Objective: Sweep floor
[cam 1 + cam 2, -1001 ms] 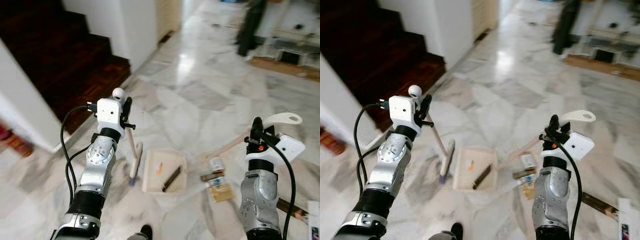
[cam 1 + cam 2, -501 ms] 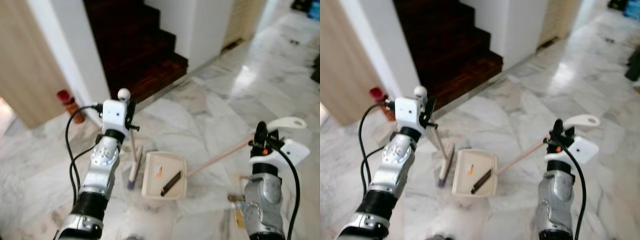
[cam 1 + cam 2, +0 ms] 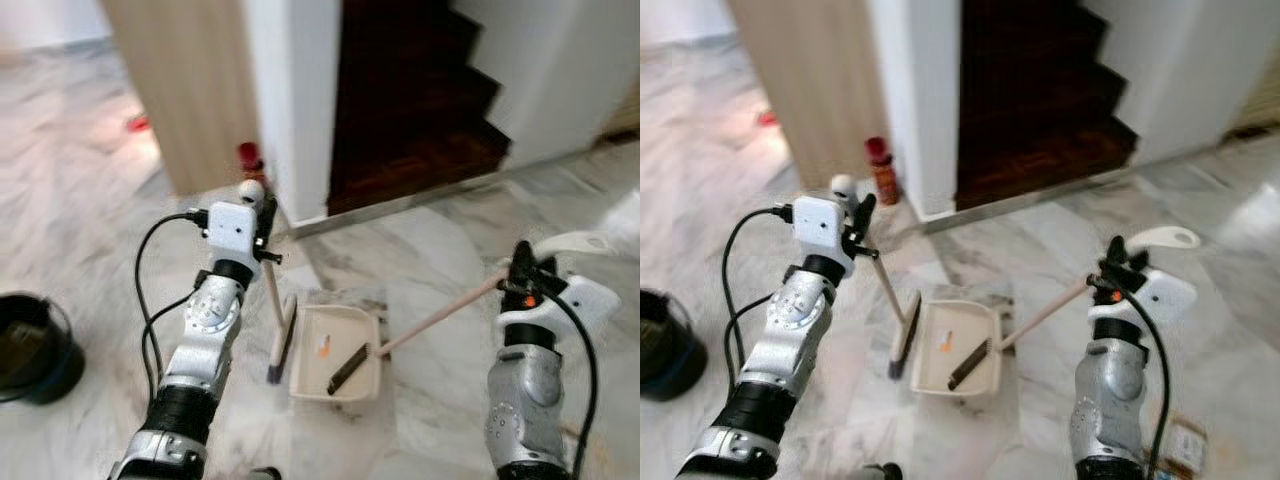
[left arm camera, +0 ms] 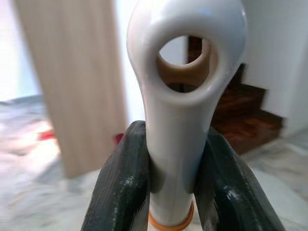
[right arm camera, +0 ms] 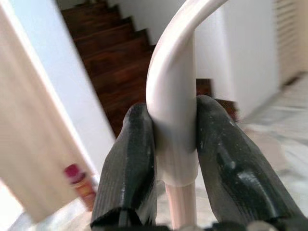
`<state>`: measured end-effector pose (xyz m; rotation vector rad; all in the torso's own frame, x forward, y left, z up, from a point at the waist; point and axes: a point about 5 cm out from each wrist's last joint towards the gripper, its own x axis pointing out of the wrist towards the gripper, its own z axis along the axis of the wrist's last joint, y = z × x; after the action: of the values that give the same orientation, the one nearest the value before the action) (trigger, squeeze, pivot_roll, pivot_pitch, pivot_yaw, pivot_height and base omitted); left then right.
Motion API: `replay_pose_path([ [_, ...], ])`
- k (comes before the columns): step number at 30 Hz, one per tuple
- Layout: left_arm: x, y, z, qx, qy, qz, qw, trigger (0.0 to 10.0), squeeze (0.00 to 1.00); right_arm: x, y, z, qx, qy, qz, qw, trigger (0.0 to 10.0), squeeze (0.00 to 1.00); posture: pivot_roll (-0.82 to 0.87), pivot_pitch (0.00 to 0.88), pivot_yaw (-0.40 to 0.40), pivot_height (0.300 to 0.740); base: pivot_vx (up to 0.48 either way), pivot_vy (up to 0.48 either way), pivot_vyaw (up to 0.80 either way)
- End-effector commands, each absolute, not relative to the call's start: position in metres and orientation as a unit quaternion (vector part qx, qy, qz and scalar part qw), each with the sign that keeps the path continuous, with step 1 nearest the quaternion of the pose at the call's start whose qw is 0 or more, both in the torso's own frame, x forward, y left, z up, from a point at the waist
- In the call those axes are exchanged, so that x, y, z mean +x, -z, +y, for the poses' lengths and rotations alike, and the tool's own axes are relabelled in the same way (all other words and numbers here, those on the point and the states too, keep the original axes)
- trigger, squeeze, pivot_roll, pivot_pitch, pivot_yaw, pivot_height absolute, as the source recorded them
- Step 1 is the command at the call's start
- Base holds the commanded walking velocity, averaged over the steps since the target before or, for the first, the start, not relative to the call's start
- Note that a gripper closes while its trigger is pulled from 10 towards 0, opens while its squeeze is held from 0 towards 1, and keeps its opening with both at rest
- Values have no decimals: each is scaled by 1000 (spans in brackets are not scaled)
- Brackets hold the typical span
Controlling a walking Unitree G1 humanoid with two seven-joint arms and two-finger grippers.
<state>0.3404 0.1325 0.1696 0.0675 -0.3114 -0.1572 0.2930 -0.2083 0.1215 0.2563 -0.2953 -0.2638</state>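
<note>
Now my left gripper (image 4: 171,192) clamps the broom (image 3: 277,335) handle, my right gripper (image 5: 173,163) the dustpan (image 3: 338,352) handle; both heads rest below. Beyond stand a red bottle (image 3: 881,171) and stairs (image 3: 420,110); a black bucket (image 3: 30,345) sits left.

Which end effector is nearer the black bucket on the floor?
Left. The left end effector grips the broom handle nearer the bucket; the right end effector is across the dustpan.
</note>
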Motion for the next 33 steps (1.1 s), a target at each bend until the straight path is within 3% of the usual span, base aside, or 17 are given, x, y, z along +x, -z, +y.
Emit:
replay_pose_path([
  [1,339,-183,128,40,82,-187,978,10000,0,292,-128,-213,137,136,-164,967,10000,0,61,71,-26,740,0,0,0],
  [22,337,-180,130,40,72,-179,980,10000,0,291,-127,-215,134,140,-158,968,10000,0,67,85,-32,740,0,0,0],
  [27,337,-180,130,41,72,-178,981,10000,0,291,-128,-215,134,141,-160,968,10000,0,64,86,-32,740,0,0,800],
  [33,337,-180,130,39,70,-177,981,10000,0,292,-129,-217,137,145,-159,967,10000,0,60,90,-34,740,0,0,0],
])
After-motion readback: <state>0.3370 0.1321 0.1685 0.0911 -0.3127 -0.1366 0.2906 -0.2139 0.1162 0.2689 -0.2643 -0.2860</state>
